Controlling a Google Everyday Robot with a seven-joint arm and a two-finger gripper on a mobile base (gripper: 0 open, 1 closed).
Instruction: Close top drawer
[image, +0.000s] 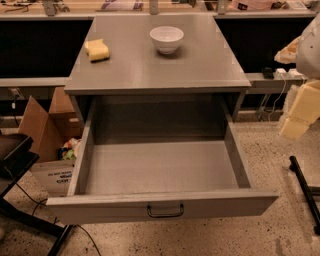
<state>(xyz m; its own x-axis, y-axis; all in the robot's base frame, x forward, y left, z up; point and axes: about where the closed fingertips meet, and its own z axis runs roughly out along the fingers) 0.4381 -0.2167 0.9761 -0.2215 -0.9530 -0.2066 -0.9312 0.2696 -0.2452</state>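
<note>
The top drawer (160, 170) stands fully out: rigid, wide, probably heavy — I'd push its front beside the handle (165, 210). My pincer (295, 125) hangs far right — its state I cannot tell.

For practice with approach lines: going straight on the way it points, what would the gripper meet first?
Probably the right front corner of the top drawer: the gripper, at the picture's right edge, points down-left. Depth unclear; perhaps the floor instead.

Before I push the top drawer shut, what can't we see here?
Camera view:
- Below the top drawer: hidden by its open body.
- The claw, right edge, beside the drawer: partly cut off by the frame.
- Inside the cardboard box, left: mostly blocked by the drawer's side.
</note>
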